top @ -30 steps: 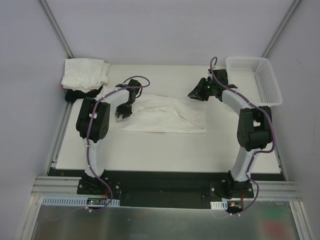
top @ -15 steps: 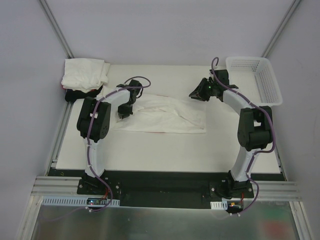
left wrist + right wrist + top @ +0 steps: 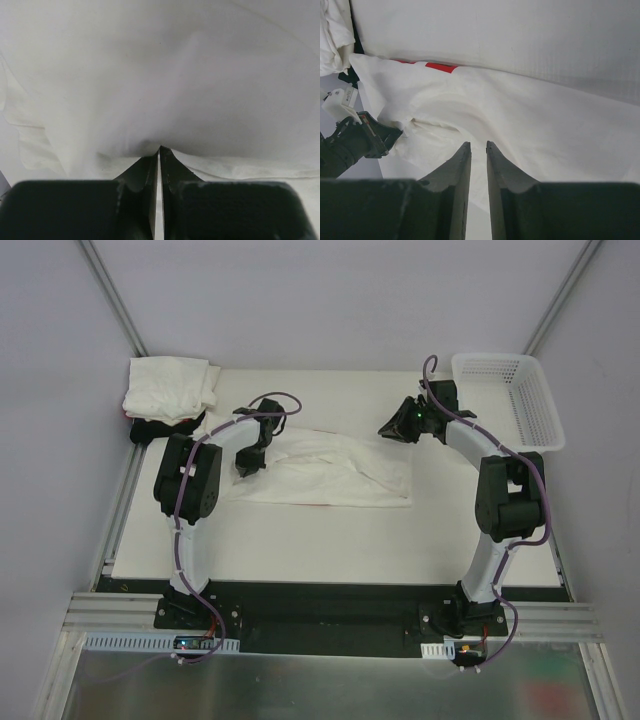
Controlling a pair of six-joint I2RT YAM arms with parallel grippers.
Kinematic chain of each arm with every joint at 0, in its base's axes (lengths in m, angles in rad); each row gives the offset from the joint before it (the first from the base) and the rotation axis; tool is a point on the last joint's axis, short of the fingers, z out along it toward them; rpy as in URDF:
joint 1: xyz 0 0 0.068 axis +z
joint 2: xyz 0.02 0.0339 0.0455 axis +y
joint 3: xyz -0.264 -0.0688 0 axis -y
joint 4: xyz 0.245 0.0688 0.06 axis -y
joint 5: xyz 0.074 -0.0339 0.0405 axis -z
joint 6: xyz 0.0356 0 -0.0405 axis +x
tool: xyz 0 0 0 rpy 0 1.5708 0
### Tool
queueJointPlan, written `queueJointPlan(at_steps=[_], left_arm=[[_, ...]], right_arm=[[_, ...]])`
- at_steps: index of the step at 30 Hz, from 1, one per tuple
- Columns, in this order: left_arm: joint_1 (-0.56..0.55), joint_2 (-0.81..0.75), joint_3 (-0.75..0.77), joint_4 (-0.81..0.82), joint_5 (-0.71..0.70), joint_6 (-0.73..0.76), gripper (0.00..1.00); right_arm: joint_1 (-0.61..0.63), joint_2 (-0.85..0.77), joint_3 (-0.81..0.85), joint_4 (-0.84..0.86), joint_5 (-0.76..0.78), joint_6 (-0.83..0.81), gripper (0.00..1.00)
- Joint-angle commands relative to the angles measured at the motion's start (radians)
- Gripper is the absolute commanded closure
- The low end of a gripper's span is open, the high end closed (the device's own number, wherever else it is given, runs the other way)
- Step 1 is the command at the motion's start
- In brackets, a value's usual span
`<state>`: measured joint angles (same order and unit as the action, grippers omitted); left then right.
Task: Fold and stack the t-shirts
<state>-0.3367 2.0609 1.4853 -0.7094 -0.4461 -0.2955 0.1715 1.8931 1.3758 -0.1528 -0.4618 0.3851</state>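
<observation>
A white t-shirt point(image 3: 335, 472) lies spread across the middle of the table, with a strip of red point(image 3: 440, 67) showing at its far edge. My left gripper point(image 3: 246, 466) is down on the shirt's left end, shut, with a small peak of white cloth point(image 3: 150, 100) pinched at its tips point(image 3: 159, 148). My right gripper point(image 3: 386, 429) hovers over the shirt's upper right corner. Its jaws stand a narrow gap apart point(image 3: 478, 145) with nothing between them. A pile of folded white t-shirts point(image 3: 170, 387) sits at the back left on top of a black one point(image 3: 148, 429).
A white mesh basket point(image 3: 543, 405) stands at the back right corner. The table's left rail point(image 3: 125, 502) runs close to the left arm. Grey walls close in the back and both sides.
The left gripper's jaws have closed on the shirt's cloth. The right arm has barely shifted, and its jaws have narrowed slightly.
</observation>
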Motion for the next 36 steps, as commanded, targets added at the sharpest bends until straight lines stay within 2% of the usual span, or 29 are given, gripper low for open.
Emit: queueJointPlan(at_steps=[1, 9, 12, 36], left_arm=[[-0.011, -0.042, 0.05, -0.024, -0.009, -0.001, 1.0], [-0.062, -0.062, 0.191, -0.13, -0.065, -0.01, 1.0], [-0.079, -0.073, 0.196, -0.15, -0.068, -0.027, 1.0], [-0.239, -0.16, 0.021, -0.275, 0.0, -0.163, 1.0]], right_arm=[[-0.006, -0.052, -0.003, 0.036, -0.023, 0.009, 0.79], [-0.004, -0.04, 0.0, 0.039, -0.029, 0.02, 0.79], [-0.004, -0.045, 0.0, 0.042, -0.025, 0.021, 0.79], [-0.026, -0.058, -0.007, 0.048, -0.034, 0.046, 0.82]])
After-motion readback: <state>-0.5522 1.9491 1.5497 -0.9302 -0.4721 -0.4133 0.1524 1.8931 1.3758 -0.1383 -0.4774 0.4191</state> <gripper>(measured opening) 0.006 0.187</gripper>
